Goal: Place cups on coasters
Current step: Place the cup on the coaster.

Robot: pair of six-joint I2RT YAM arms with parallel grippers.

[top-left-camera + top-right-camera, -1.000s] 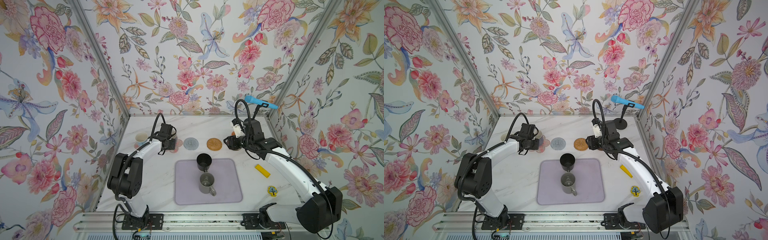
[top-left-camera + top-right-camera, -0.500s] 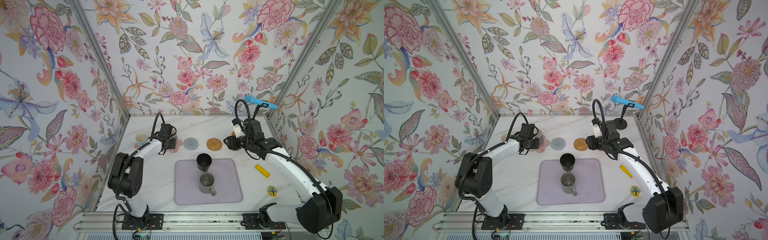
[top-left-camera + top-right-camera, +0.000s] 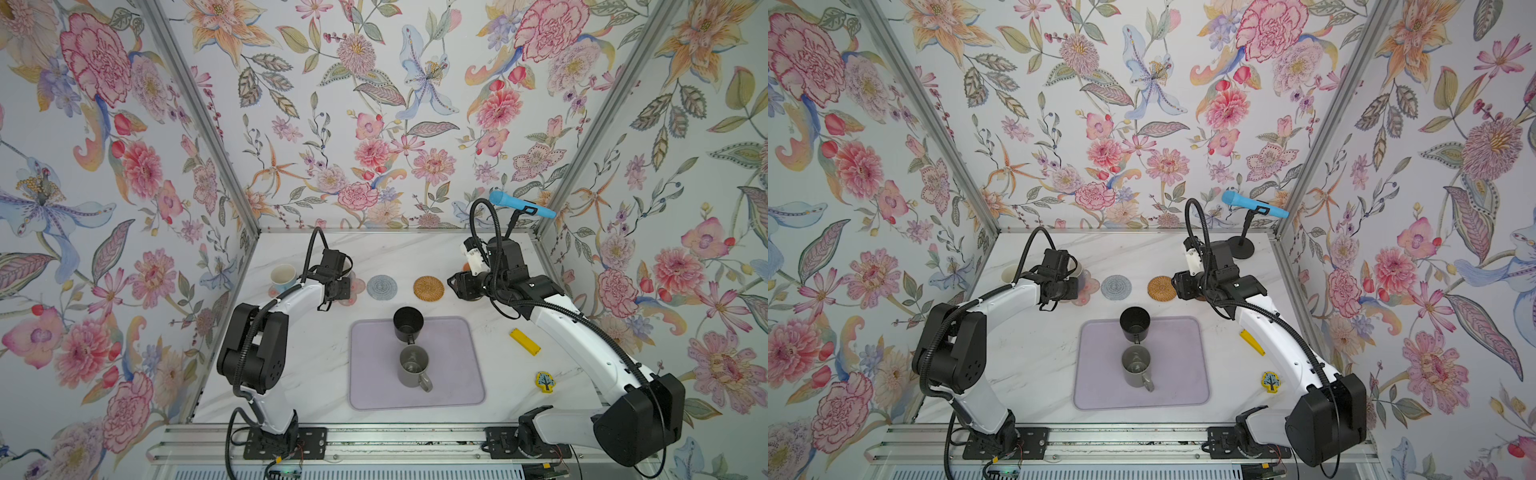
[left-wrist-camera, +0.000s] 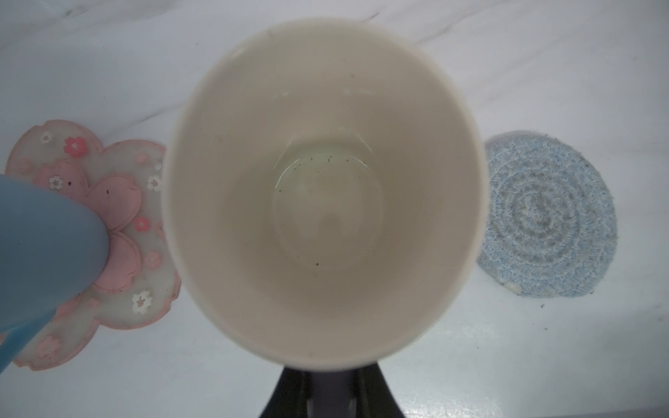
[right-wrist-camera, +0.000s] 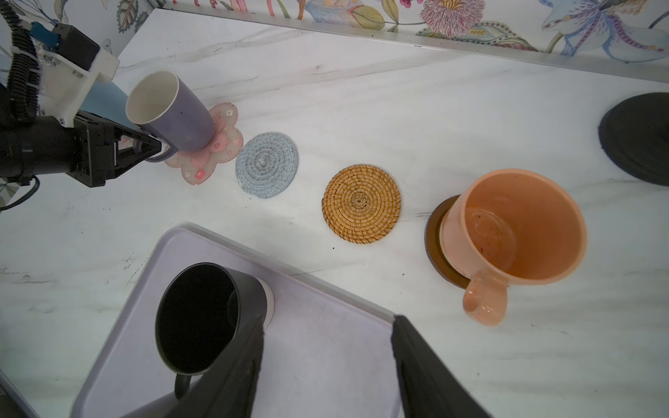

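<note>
Left gripper (image 5: 152, 148) pinches handle of purple-grey ceramic mug (image 5: 173, 115) over pink flower coaster (image 5: 222, 139); right gripper (image 5: 325, 362) gapes empty. Early release could tip it.

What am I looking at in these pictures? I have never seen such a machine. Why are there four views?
These are two robot arms on a white table. Two pictures look down from above; two come from a camera on each wrist. The left tool is shut on the handle of a purple mug at a pink flower coaster. The right tool is open and empty. A peach mug stands on a brown coaster, a blue mug on a second pink coaster. A black mug and a grey mug stand on a lilac mat. A grey coaster and a woven coaster are bare.
</note>
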